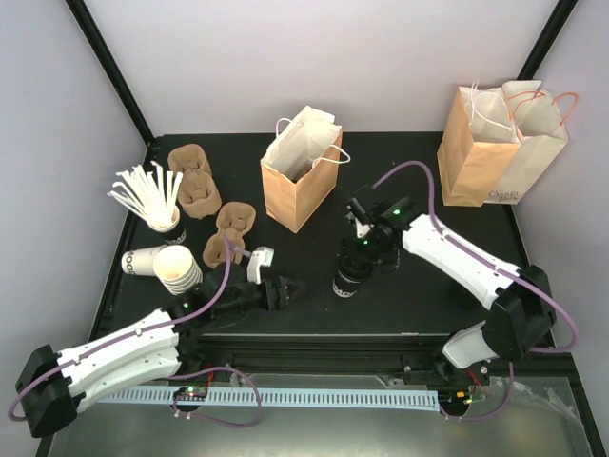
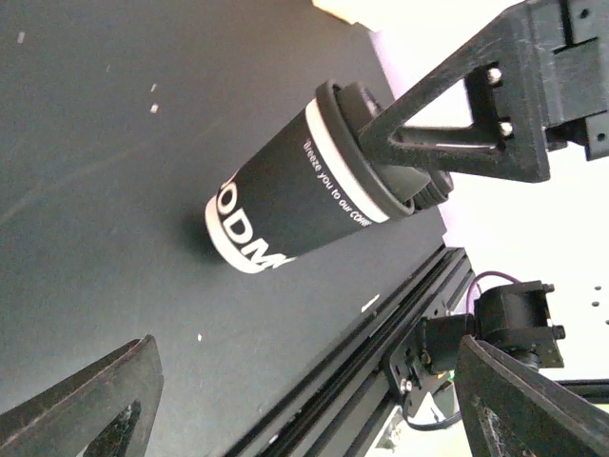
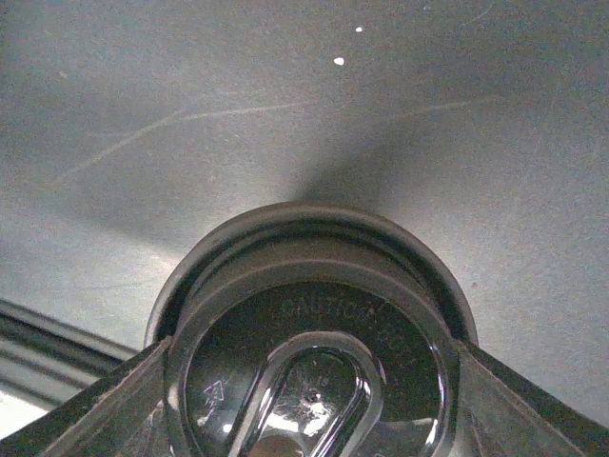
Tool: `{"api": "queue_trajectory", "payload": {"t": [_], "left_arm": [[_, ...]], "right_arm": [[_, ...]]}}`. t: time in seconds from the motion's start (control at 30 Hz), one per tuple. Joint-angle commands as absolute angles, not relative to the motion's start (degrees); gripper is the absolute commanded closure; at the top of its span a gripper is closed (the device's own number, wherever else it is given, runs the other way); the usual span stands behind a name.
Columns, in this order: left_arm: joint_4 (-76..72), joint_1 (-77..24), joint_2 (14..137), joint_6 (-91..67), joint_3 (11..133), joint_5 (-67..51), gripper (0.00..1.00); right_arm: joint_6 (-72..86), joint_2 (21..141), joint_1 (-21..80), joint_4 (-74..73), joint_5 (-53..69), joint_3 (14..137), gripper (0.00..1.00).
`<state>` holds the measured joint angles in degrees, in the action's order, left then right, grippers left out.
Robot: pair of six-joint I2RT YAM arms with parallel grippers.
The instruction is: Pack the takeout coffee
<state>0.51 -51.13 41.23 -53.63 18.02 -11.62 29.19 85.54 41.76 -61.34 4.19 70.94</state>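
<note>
While the right gripper (image 1: 356, 266) comes down from above, its two fingers sit against opposite sides of the glossy black lid of the takeout coffee (image 1: 347, 281), clamped on it at the rim. In the right wrist view the lid fills the lower half of the picture, with a finger (image 3: 95, 409) touching it at each side. The cup stands on the black table (image 1: 428, 286), toward 6 o'clock of the tabletop and close to the front edge.

At 9 o'clock of the cup, apart from it, the left gripper (image 1: 285, 291) lies low and points toward it. Its fingers are spread wide with nothing between them, and the left wrist view shows the cup beyond the gap.

An open brown paper bag (image 1: 297, 186) with white paper inside stands at 11 o'clock of the cup. Two more bags (image 1: 495, 152) stand at 1 o'clock, side by side. Brown pulp carriers (image 1: 195, 186) lie at 10 o'clock, with a stack of lidless white cups (image 1: 176, 268) at 9 o'clock beyond the left gripper.
</note>
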Motion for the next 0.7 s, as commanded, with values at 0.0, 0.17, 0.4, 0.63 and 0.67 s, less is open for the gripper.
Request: {"api": "queue_trajectory", "payload": {"t": [0.0, 0.17, 0.4, 0.63, 0.67], "left_arm": [[6.37, -49.79, 44.32, -41.88, 25.19, -11.00, 0.14], [6.47, -48.00, 46.46, -39.58, 27.59, -13.07, 0.14], [7.09, -45.57, 46.44, -37.86, 29.17, -13.76, 0.13], [8.08, -43.65, 49.22, -36.51, 31.97, -16.06, 0.12], [8.02, -43.62, 49.63, -36.21, 32.32, -16.28, 0.12]], "right_arm": [[30.24, 80.52, 35.34, -58.37, 19.40, 68.81, 0.61], [34.78, 81.59, 26.70, -63.40, 25.46, 68.70, 0.75], [37.87, 86.46, 24.44, -71.02, 24.40, 70.77, 0.71], [42.21, 86.27, 24.26, -69.19, 24.85, 69.68, 0.68], [42.51, 86.05, 24.32, -69.36, 23.00, 70.04, 0.68]]}}
